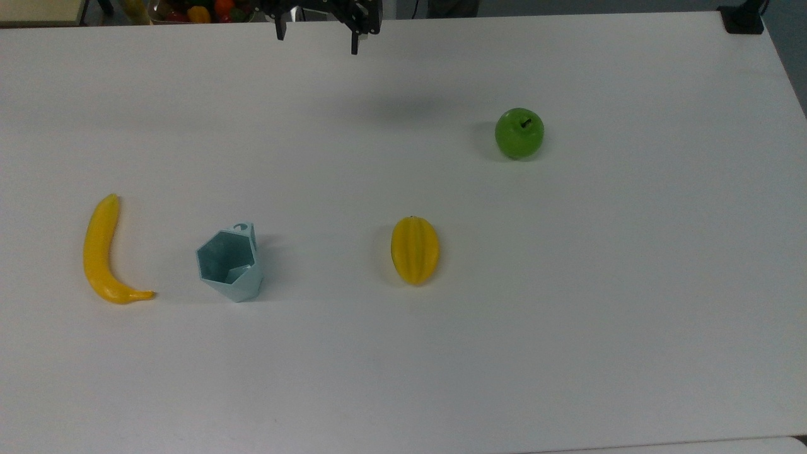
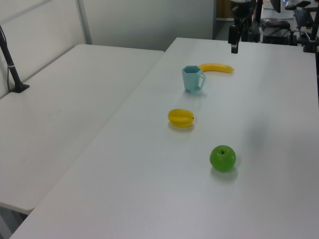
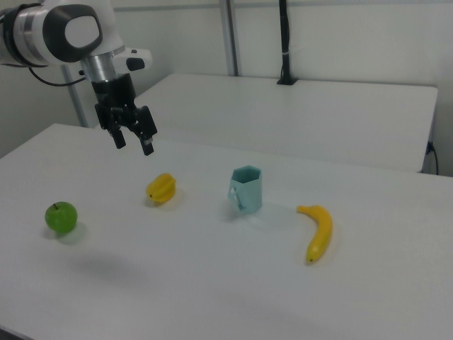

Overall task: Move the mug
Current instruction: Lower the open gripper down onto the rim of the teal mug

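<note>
White table [image 1: 567, 315]; mug [image 1: 230, 263] upright, arm [image 1: 328, 12] cropped.

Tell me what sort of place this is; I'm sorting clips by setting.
Probably a robotics lab: a robot arm's end effector hangs over a plain white table bearing toy fruit and a mug, another white table behind.

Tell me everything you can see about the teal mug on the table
The mug is a small pale teal cup with angular faceted sides and a hexagonal rim, matte like plastic. A angular loop handle with a large opening sticks out of one side. It stands upright and looks empty, resting on the white table, between the banana and the yellow star fruit, touching neither. Nothing grips it.
</note>
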You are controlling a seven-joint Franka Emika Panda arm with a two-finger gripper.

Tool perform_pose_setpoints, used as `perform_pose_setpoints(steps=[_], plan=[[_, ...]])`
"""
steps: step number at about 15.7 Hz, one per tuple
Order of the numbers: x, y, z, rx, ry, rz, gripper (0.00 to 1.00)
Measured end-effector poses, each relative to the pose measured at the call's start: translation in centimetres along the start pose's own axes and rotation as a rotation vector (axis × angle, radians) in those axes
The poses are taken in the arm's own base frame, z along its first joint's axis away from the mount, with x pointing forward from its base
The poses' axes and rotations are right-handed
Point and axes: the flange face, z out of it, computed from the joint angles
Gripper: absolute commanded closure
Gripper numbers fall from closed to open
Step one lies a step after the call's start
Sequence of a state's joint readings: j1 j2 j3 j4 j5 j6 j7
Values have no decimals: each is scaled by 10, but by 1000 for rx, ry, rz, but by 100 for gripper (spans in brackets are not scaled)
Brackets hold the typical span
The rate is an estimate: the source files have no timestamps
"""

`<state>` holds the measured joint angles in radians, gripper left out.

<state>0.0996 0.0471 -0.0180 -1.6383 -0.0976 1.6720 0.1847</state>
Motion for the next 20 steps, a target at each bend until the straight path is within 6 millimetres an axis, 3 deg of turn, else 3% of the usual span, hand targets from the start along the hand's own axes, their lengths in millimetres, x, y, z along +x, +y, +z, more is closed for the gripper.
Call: perform_pose_setpoints(steps=[11,14,17,20], plan=[[4,7,8,-2,-11,13,0],[17,16,14,6,36,32,0],[42,36,44,12,87,65,0],[70,50,90,13,114,88,0]])
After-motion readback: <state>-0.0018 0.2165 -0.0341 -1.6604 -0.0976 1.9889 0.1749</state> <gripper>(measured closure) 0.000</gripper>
